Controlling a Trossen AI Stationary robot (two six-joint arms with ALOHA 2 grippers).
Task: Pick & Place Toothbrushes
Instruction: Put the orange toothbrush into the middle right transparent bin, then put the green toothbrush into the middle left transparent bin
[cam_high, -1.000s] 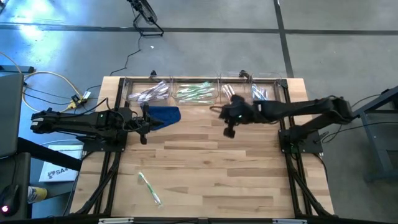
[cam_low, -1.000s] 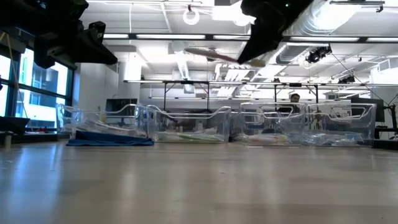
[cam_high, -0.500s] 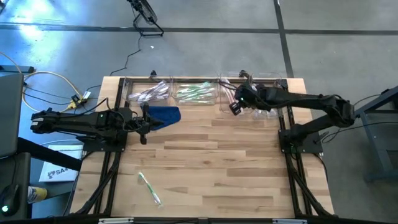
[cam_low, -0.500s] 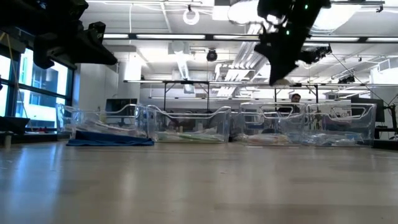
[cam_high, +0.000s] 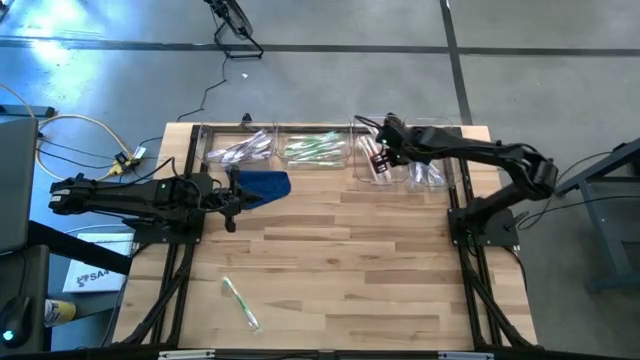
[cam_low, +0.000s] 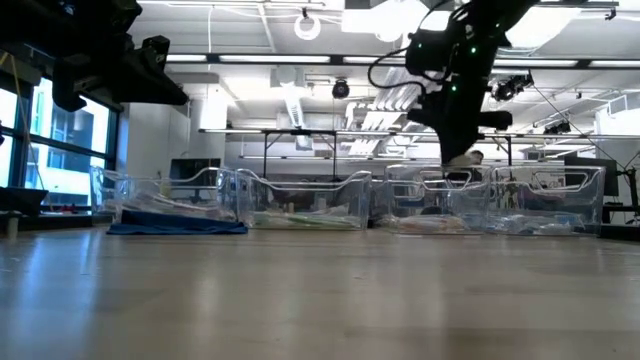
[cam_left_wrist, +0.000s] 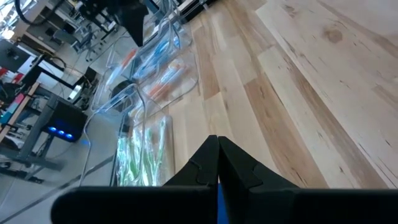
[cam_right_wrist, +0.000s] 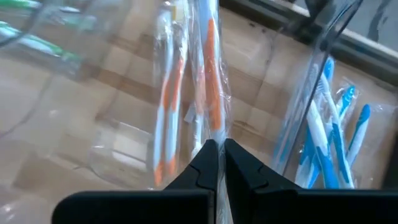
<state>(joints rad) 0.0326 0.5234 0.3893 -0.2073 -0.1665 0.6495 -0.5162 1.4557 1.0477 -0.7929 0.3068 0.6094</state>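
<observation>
Wood table (cam_high: 330, 260) | four bins (cam_high: 380, 150) | right fingers (cam_right_wrist: 216, 163) pinching orange toothbrush (cam_right_wrist: 210, 81)

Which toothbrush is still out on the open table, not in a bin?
The green toothbrush lying alone near the table's front left; all the others sit in the clear bins along the far edge.

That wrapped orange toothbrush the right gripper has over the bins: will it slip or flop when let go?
Probably slippery: the wrapped orange toothbrush glints like clear film where the shut right gripper pinches it. The handle looks straight, so likely stiff, though the wrapper may crinkle. It seems light and should drop flat into the clear bin.
</observation>
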